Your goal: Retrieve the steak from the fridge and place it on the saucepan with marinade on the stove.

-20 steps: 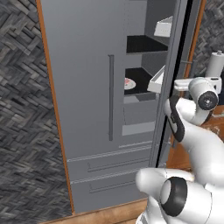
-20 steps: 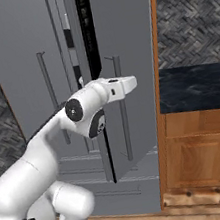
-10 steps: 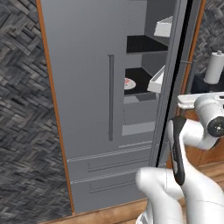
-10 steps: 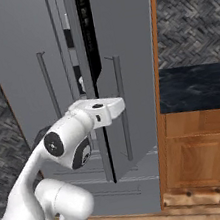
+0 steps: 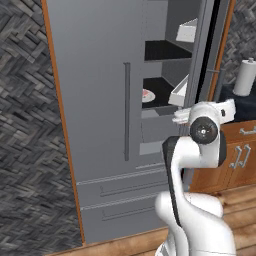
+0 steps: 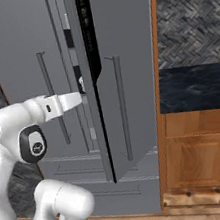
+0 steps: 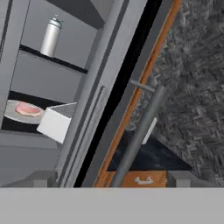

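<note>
The hand (image 7: 111,178) hangs in front of the fridge (image 5: 100,100), its two fingertips (image 7: 41,178) standing wide apart at the bottom of the hand view with nothing between them. Straight ahead of the hand runs the edge of the fridge's right door (image 7: 127,96), swung open and seen nearly edge-on, and the door's long bar handle (image 7: 140,131) slants up just beyond the gap between the fingers, near the right one but not touched. Off to the hand's left, inside the fridge, the steak (image 7: 29,109) lies flat on a round plate (image 7: 17,117) that rests on a black shelf (image 7: 22,127); it sits deeper in than the hand and well apart from it. A white door bin (image 7: 54,124) juts out just beside the plate, between the steak and the open door's edge. On the shelf above the plate stands an upright whitish bottle (image 7: 50,37). In the left base view the steak (image 5: 146,94) shows as a small pink patch on its plate through the opening, above and behind the arm's wrist, with the left door (image 5: 90,125) shut. To the hand's right, past the open door, lie a dark bench (image 6: 197,87) over wooden cabinets (image 6: 200,152), and a white paper-towel roll (image 5: 245,76) stands on that bench.
</note>
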### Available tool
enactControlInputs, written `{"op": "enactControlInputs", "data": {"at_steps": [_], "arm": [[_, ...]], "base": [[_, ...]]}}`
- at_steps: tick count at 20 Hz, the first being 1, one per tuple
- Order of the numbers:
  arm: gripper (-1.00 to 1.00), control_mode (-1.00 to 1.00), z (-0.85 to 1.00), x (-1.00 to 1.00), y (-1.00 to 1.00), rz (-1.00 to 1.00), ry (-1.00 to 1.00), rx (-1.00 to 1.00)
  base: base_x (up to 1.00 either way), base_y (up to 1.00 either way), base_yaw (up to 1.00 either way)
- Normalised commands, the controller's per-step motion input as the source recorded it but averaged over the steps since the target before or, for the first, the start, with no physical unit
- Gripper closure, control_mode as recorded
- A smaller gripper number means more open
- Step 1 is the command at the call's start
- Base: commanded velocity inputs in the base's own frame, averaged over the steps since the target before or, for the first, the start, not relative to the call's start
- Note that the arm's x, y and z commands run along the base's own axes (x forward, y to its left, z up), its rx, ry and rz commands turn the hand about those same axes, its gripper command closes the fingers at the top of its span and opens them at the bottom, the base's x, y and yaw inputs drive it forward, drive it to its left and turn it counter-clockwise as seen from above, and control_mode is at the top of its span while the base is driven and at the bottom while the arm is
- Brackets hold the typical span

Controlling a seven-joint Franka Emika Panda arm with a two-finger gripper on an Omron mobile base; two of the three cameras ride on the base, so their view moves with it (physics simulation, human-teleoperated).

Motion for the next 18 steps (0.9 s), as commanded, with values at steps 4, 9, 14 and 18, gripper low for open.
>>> {"op": "enactControlInputs", "data": {"at_steps": [4, 9, 14, 18], "arm": [[-1.0, -1.0, 0.54, 0.02, 0.96, -0.14, 0.23, -0.11], [-1.0, -1.0, 0.36, 0.29, 0.48, -0.09, 0.07, -0.09], [-1.0, -1.0, 0.01, 0.19, -0.02, 0.01, -0.03, 0.0], [-1.0, -1.0, 0.0, 0.29, -0.09, 0.03, 0.0, 0.0]], "base": [[0.0, 0.0, 0.0], [0.0, 0.0, 0.0], [0.0, 0.0, 0.0], [0.0, 0.0, 0.0]]}}
